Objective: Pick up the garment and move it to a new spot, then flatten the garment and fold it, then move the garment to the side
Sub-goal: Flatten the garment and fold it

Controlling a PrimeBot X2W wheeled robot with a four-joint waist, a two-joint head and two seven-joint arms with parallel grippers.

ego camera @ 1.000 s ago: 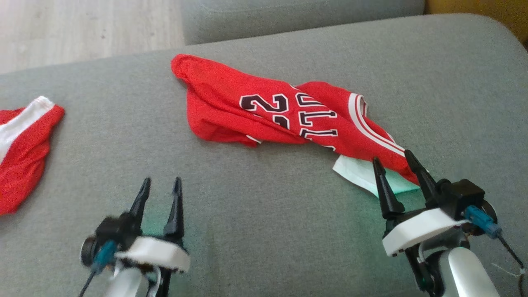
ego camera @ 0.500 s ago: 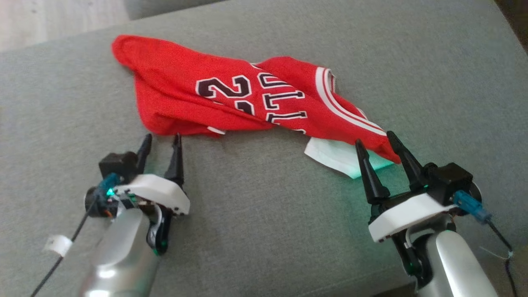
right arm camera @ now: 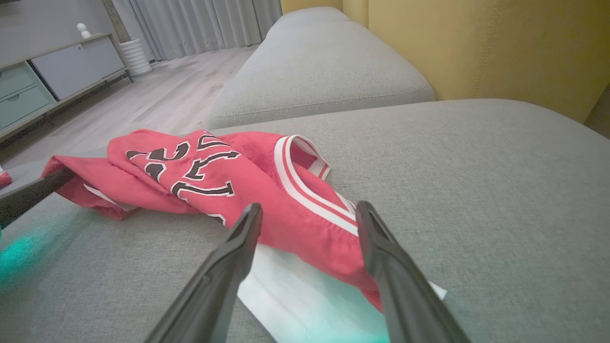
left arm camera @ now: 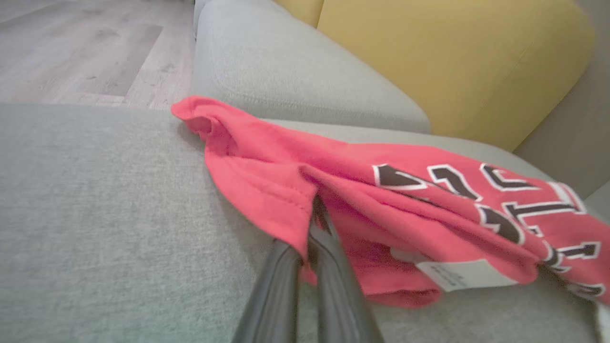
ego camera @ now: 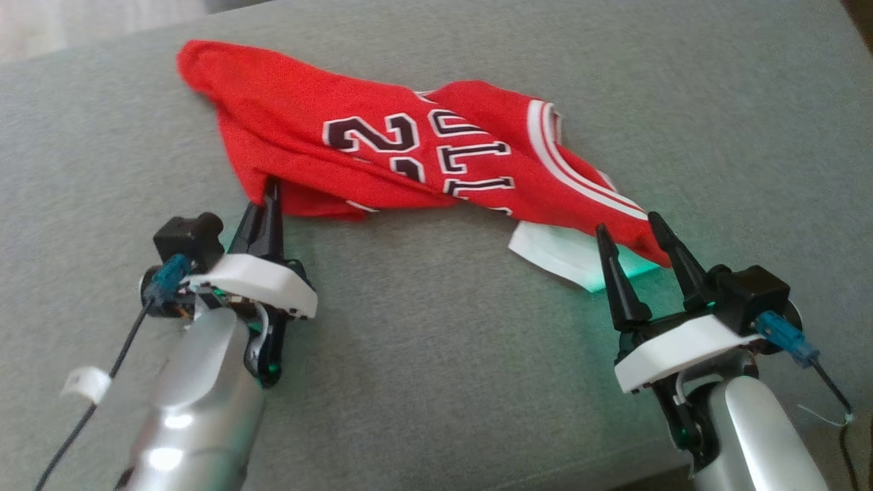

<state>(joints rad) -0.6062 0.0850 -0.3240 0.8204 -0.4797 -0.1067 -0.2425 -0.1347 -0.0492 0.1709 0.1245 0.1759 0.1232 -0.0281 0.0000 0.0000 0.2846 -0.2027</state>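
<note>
Half a second ago the left gripper (ego camera: 271, 198) stood open, short of the red jersey (ego camera: 382, 157) on the grey cushion (ego camera: 436, 354); the head view now has it at the hem. In the left wrist view its fingers (left arm camera: 336, 286) are clamped on that hem. In the right wrist view the right gripper (right arm camera: 309, 209) is wide open astride the shoulder end and empty, so one grasp remains before lifting.

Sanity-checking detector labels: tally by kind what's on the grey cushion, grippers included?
Red jersey: 1
White cloth piece under it: 1
Grippers: 2 (left gripper, right gripper)
Total: 4
</note>
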